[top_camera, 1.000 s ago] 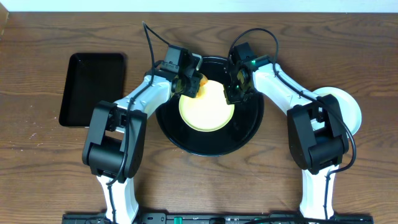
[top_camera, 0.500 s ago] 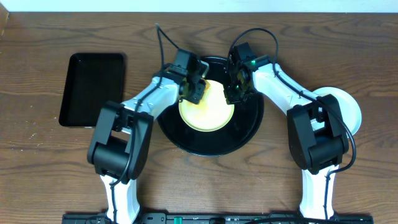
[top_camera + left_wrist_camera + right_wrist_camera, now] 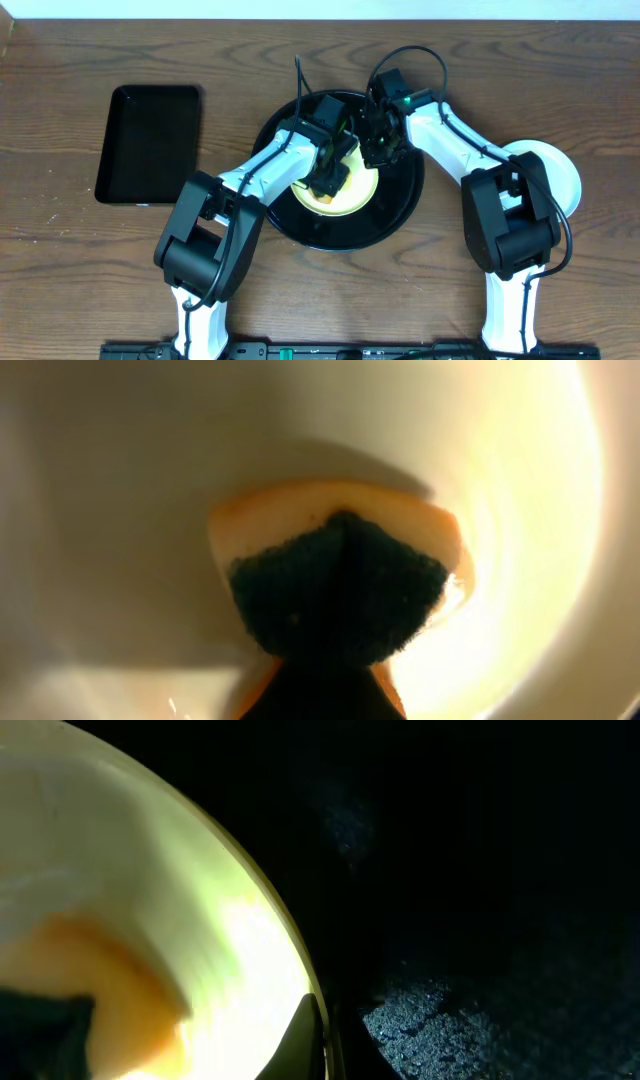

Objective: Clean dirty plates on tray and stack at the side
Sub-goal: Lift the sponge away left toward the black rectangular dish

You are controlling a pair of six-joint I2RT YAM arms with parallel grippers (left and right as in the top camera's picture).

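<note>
Orange-yellow sponge (image 3: pixel 340 585) with a dark green scouring face sits clamped in the left gripper (image 3: pixel 330 178), whose jaws are closed on it. It is pressed flat against the inside of the pale yellow plate (image 3: pixel 520 490), a little off the plate's middle. The left arm reaches in from the near-left and covers much of that plate from above. On the far-right edge of the same plate the right gripper (image 3: pixel 378 145) is closed narrow on the rim, and one fingertip (image 3: pixel 308 1032) shows right at the lip. The plate lies inside the round black tray (image 3: pixel 400 215), about in its middle. Well off to the left lies a rectangular black tray (image 3: pixel 150 145) on the wooden table (image 3: pixel 80 260). At the right a pale round plate (image 3: pixel 558 165) rests on the table, partly hidden under the right arm
</note>
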